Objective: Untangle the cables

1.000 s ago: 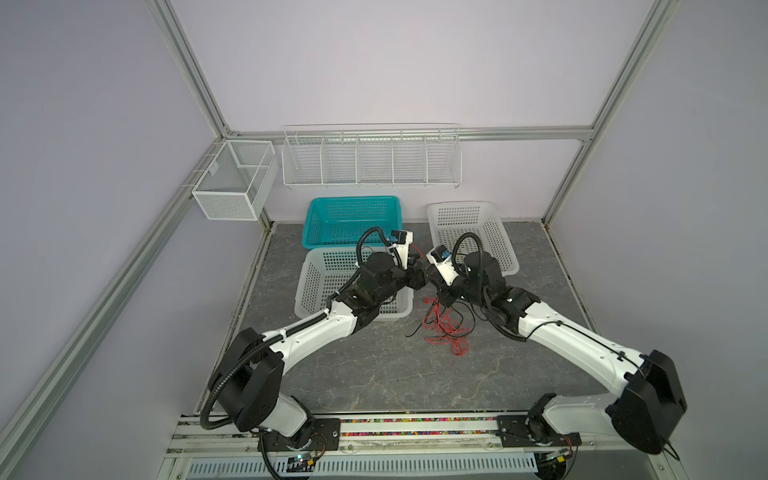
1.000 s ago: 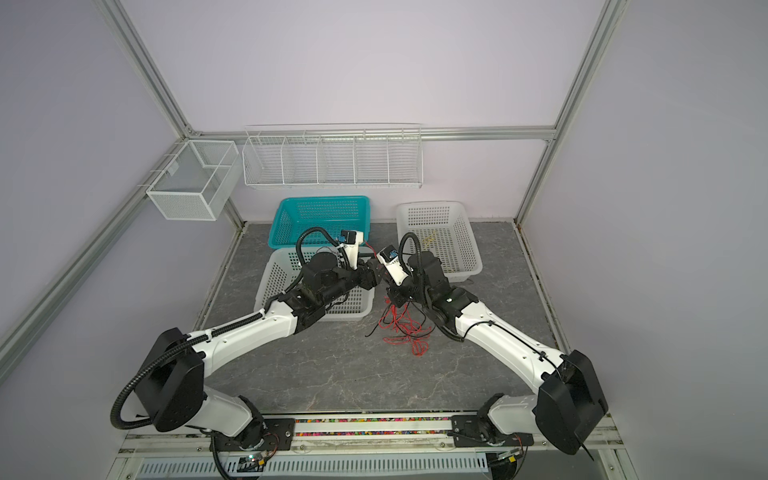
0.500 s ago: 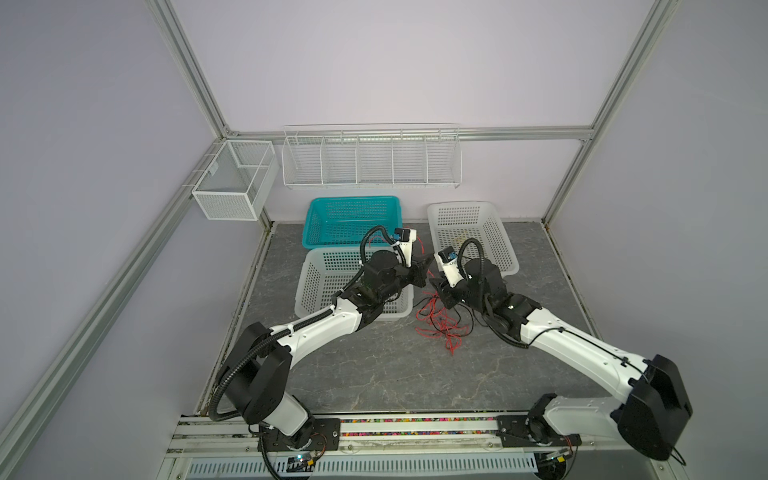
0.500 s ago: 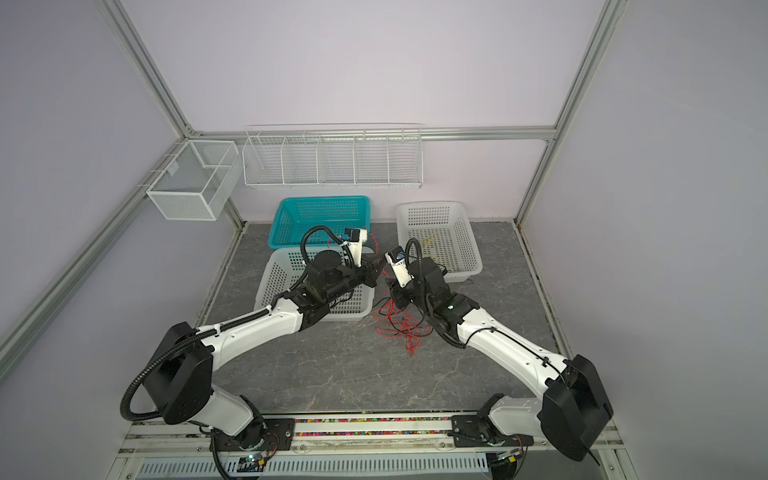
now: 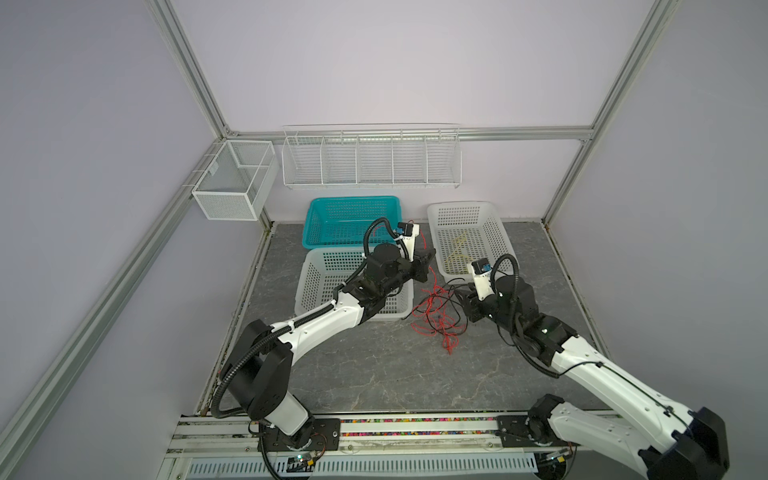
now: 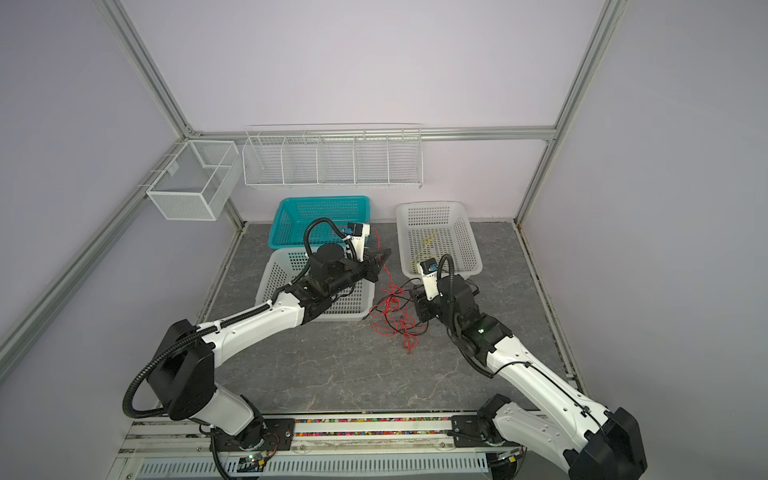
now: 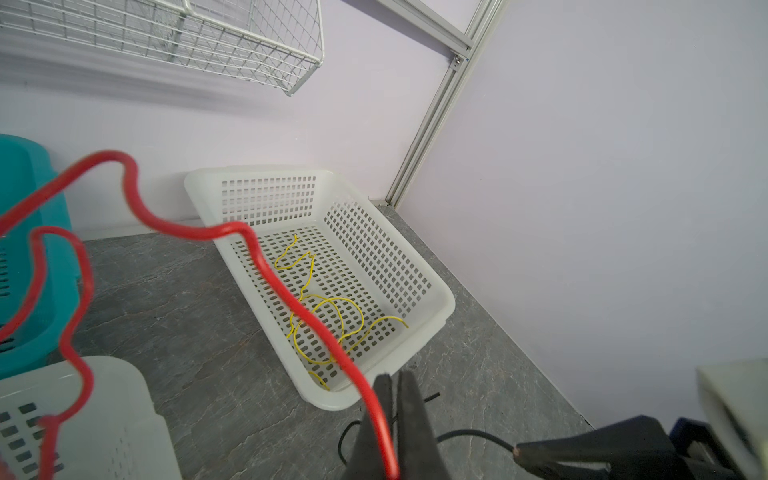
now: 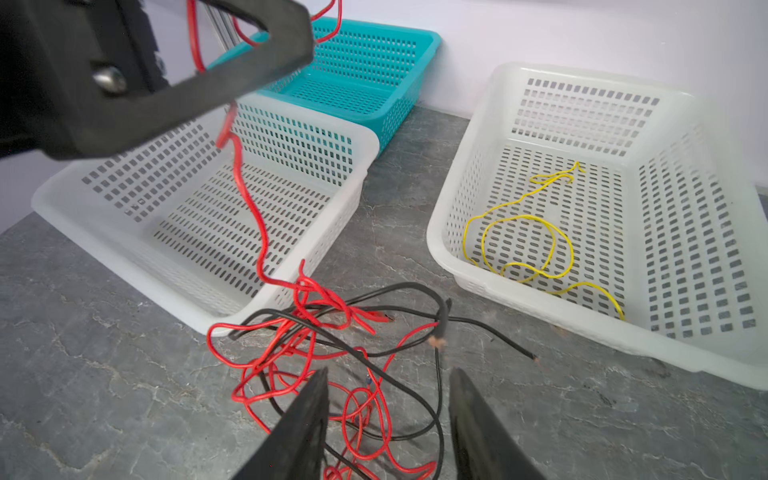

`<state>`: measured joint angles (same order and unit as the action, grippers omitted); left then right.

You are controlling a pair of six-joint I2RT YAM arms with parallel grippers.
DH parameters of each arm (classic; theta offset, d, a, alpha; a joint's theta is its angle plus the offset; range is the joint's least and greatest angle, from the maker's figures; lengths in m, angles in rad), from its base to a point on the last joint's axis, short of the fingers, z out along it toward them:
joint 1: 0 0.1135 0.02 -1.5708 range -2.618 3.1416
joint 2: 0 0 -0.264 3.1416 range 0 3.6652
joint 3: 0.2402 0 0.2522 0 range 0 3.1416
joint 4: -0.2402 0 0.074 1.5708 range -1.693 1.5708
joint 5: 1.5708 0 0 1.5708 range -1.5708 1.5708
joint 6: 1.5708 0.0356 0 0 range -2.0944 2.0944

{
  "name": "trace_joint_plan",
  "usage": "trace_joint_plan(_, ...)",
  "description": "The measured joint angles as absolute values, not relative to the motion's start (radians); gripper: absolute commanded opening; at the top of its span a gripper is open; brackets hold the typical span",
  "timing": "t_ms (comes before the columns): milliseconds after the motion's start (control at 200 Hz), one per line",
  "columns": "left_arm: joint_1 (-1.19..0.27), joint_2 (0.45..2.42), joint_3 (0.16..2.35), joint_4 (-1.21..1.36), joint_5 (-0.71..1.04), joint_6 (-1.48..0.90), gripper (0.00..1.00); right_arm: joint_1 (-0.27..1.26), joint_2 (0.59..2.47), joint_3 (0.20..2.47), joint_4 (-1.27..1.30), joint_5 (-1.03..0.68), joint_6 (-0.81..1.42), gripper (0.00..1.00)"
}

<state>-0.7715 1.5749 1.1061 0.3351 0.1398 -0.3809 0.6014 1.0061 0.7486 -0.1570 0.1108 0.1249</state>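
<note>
Left gripper (image 7: 395, 383) clamped on a red cable (image 7: 258, 250) that runs down to the red-and-black tangle (image 8: 316, 332) on the table (image 8: 124, 374); right gripper (image 8: 389, 372) parted, empty, just above the tangle; yellow cable (image 8: 519, 218) lying apart in right white basket (image 8: 434, 226).

Cables (image 5: 437, 318): a loose heap of thin red and black wires flat on the grey table (image 5: 374, 374), just beside the corner of the near white basket (image 8: 124, 257). The reds loop over one another many times. Black strands (image 8: 415, 291) thread through them, and one free end shows a bare copper tip. One kinked red strand (image 8: 249, 199) rises out of the heap, pinched in the closed left gripper (image 7: 392, 376). The yellow cable (image 8: 519, 245) lies well apart, loosely coiled on the floor of the far white basket (image 8: 432, 232).
</note>
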Motion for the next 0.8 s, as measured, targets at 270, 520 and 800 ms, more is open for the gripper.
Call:
trace_joint_plan(270,-0.781,1.575,1.11,0.308,0.139,-0.369,0.0,0.586,1.119,0.711,-0.098,0.016,0.199,0.53)
trace_joint_plan(520,-0.8,1.576,1.119,0.303,0.139,-0.361,0.0,0.584,1.223,0.71,0.015,-0.025,0.241,0.53)
trace_joint_plan(800,-0.812,1.585,1.119,0.295,0.131,-0.354,0.0,0.584,1.3,0.713,0.11,-0.019,0.29,0.53)
